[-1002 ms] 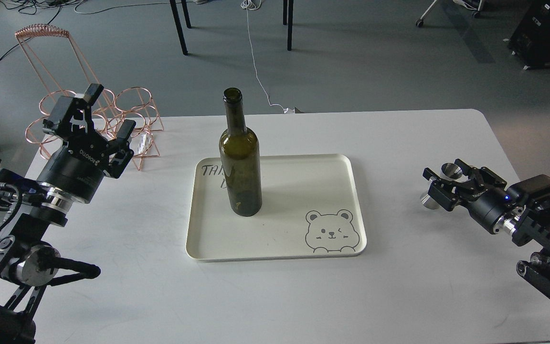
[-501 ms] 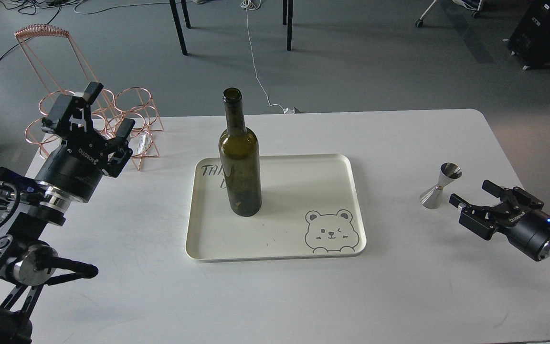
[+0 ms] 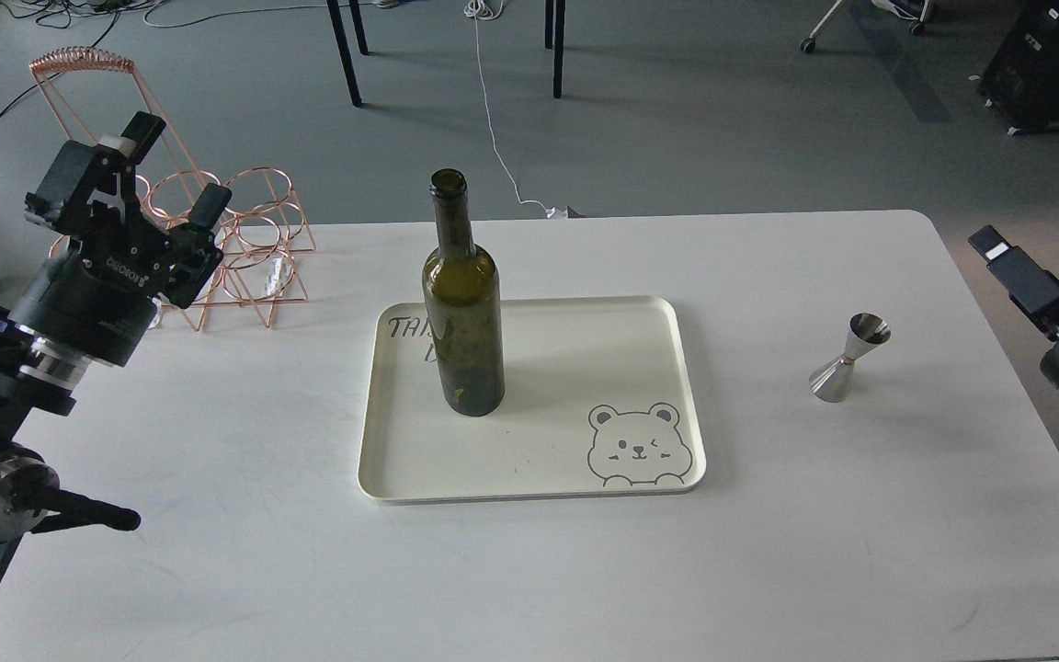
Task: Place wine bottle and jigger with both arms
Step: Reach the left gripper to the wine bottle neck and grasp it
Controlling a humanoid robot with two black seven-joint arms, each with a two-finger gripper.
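Observation:
The wine bottle (image 3: 462,317) stands upright on the left part of a cream tray (image 3: 585,349) in the middle of the table. The jigger (image 3: 848,359) stands upright on the bare table to the right of the tray, with nothing touching it. My left gripper (image 3: 178,165) is open and empty, raised at the far left in front of the wire rack, well away from the bottle. My right gripper (image 3: 1012,262) is at the right edge, raised and off to the right of the jigger. Its fingers cannot be told apart.
A copper wire rack (image 3: 254,244) stands on the table's back left corner, right behind my left gripper. The tray has a bear drawing (image 3: 636,446) at its front right. The table's right edge (image 3: 998,331) runs close to the jigger.
My right gripper, which was around the jigger a second ago, has drawn back to the right and risen, leaving the jigger standing. My left gripper has moved left and up, away from the bottle.

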